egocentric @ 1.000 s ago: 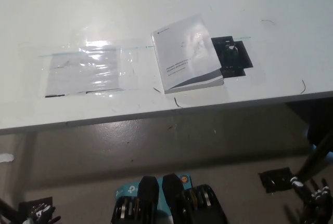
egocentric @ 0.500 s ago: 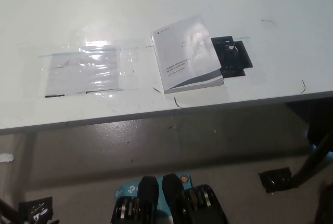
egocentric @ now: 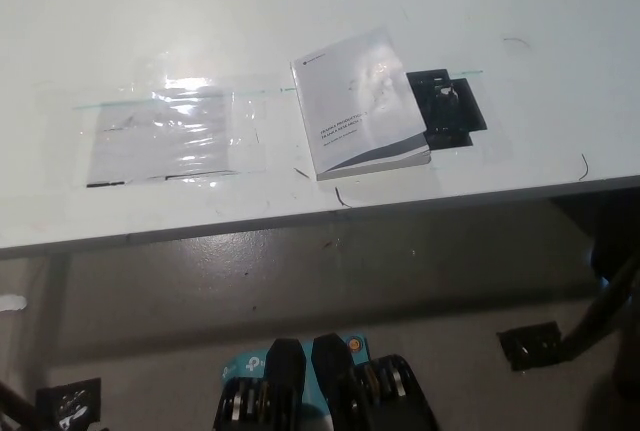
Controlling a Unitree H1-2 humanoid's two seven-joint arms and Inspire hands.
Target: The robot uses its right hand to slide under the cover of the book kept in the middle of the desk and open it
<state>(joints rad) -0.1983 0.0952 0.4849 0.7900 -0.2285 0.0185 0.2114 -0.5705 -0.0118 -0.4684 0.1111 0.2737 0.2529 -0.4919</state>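
Observation:
A closed book [egocentric: 360, 101] with a white and grey cover lies flat in the middle of the white desk [egocentric: 300, 11], turned slightly and close to the front edge. Its right side rests partly over a black flat piece [egocentric: 450, 111]. Neither hand shows over the desk. Nothing touches the book.
A clear plastic sheet [egocentric: 165, 136] lies flat on the desk to the book's left. The desk's front edge [egocentric: 300, 219] runs across the middle of the picture, with grey floor below it. A black stand foot [egocentric: 530, 344] sits on the floor at lower right.
The black right hand, seen at the bottom right corner one second ago, has risen almost out of the picture. The left hand at the bottom left has also almost gone. The book has not moved.

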